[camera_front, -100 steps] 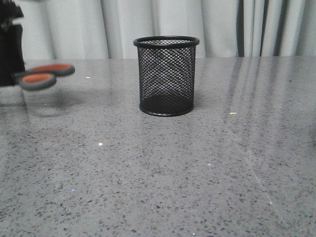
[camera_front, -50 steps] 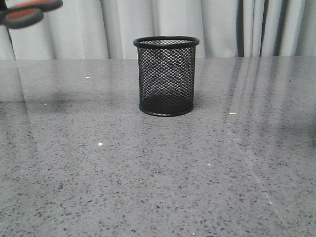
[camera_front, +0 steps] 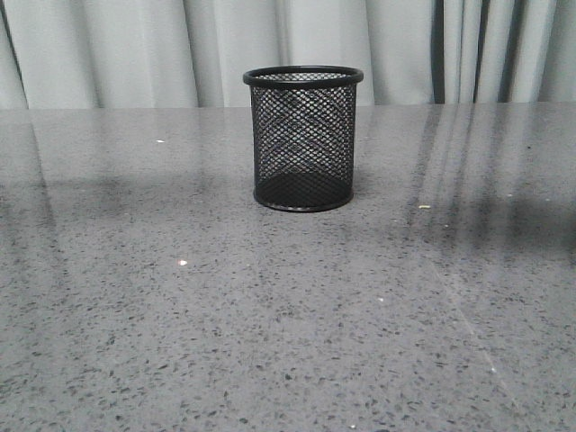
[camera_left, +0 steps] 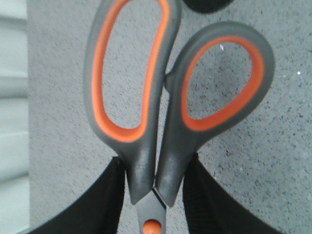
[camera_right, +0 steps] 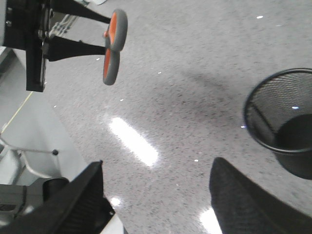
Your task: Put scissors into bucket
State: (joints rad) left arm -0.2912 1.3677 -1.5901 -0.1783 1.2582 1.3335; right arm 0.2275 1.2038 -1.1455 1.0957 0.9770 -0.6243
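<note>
**Scissors held up in the left gripper, cup standing alone on the table**

Above the grey speckled table (camera_front: pixel 288 342), you are seeing the scissors (camera_left: pixel 161 112) hanging in the air, clear of the surface. Filling the left wrist frame, their two grey handles with orange-lined loops are pointing toward the top of the picture, and the orange pivot dot is sitting at the bottom centre. Your left gripper (camera_left: pixel 152 204) is pinching the scissors just below the handles, with one black finger pressing on each side at the lower left and lower right of that frame.

At the upper left of the right wrist frame, you are looking at the same scissors (camera_right: pixel 113 46) edge-on, sticking out from the left arm's black fingers (camera_right: pixel 73 34), with the table well below them.

Up near the top centre of the front frame, the black mesh cup (camera_front: pixel 303 138) is standing upright on the table, in front of the pale curtain (camera_front: pixel 135 49); neither arm nor the scissors are showing there. At the right edge of the right wrist frame, the cup (camera_right: pixel 282 122) is showing its open mouth, well apart from the scissors.

Your right gripper (camera_right: pixel 161 200) is holding its two dark fingers spread wide at the bottom of its frame, with bare table between them and nothing held.
</note>
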